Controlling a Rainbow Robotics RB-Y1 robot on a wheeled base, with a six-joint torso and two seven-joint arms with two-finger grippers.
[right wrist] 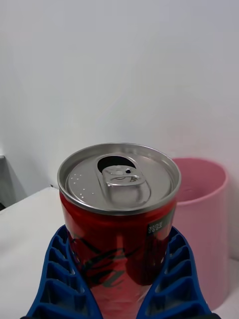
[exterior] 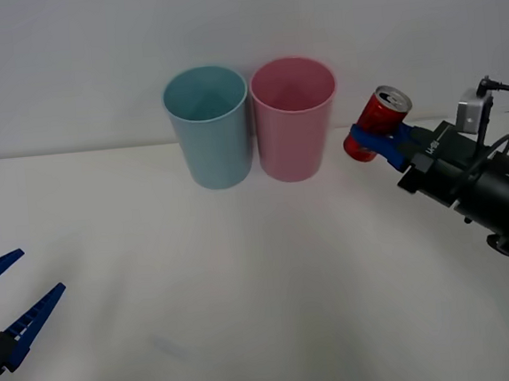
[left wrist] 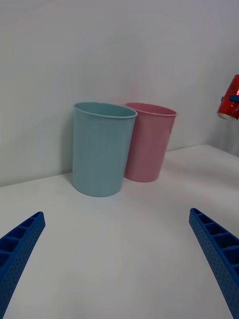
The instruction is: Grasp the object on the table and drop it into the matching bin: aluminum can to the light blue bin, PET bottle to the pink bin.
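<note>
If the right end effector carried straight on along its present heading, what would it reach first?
Probably the pink bin, which stands just past the aluminum can held by the right end effector; depth is uncertain.

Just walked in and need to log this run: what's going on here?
The right gripper holds the red aluminum can off the table, tilted, just to the right of the pink bin. The light blue bin, where a can belongs, stands touching the pink one on its far side. The can's tab is already open. The left gripper waits open at the table's near left.
</note>
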